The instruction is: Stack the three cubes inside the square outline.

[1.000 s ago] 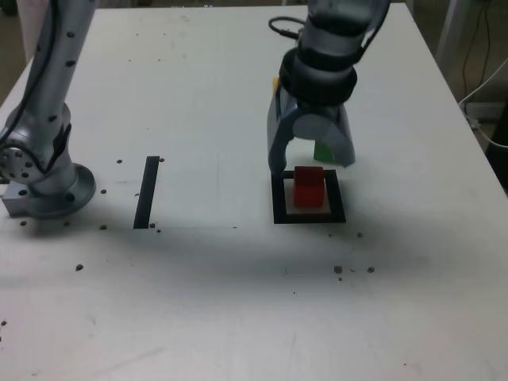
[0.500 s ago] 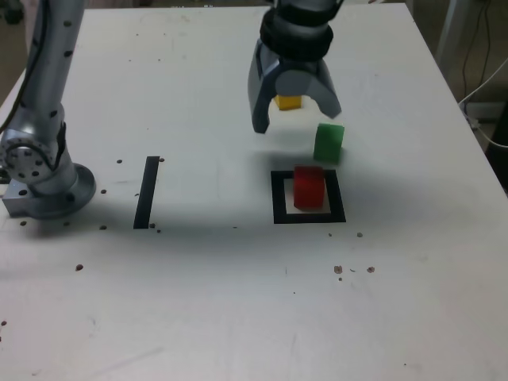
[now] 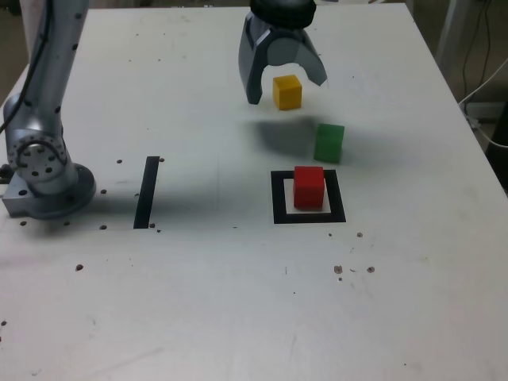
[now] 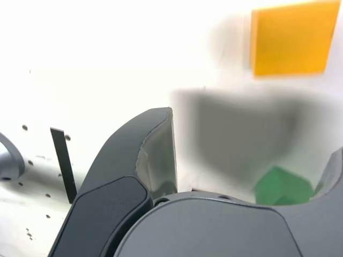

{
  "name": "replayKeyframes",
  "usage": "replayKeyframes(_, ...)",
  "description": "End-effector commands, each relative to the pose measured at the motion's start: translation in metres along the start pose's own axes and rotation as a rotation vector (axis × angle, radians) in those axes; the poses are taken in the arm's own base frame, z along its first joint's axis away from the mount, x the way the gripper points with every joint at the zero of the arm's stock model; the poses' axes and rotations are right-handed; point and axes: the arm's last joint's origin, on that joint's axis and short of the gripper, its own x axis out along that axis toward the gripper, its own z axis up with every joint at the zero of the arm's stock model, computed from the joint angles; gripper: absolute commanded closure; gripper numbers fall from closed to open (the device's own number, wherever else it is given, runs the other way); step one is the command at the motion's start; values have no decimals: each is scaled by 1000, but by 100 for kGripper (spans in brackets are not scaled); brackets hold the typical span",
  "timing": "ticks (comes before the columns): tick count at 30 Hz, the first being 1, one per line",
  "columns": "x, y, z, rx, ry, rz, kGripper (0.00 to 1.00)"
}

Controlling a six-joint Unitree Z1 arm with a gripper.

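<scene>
Jaws (image 3: 286,92) spread wide and holding nothing, they hang above the table (image 3: 214,294) near the yellow cube (image 3: 287,93). In front of them, the green cube (image 3: 329,144) sits just outside the square outline (image 3: 279,198), and the red cube (image 3: 309,188) stands inside it.

three cubes, one red (image 3: 309,187), one yellow (image 3: 287,92), one green (image 3: 329,144), one square outline (image 3: 279,216), one black strip (image 3: 146,193), one arm (image 3: 48,119)
</scene>
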Motion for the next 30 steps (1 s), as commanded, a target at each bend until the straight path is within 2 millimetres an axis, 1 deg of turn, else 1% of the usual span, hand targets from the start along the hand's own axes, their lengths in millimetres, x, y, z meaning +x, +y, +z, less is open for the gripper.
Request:
replayKeyframes(1, 4, 8, 6, 9, 5, -11, 1)
replayKeyframes(8, 13, 32, 19, 25, 8, -39, 1)
replayKeyframes(13, 24, 52, 28, 32, 24, -66, 2)
replayKeyframes(19, 33, 67, 38, 52, 36, -99, 6)
replayKeyframes(22, 37, 72, 42, 61, 41, -108, 12)
replayKeyframes(24, 39, 75, 44, 70, 44, -114, 18)
replayKeyframes(30, 42, 77, 48, 87, 48, -126, 44)
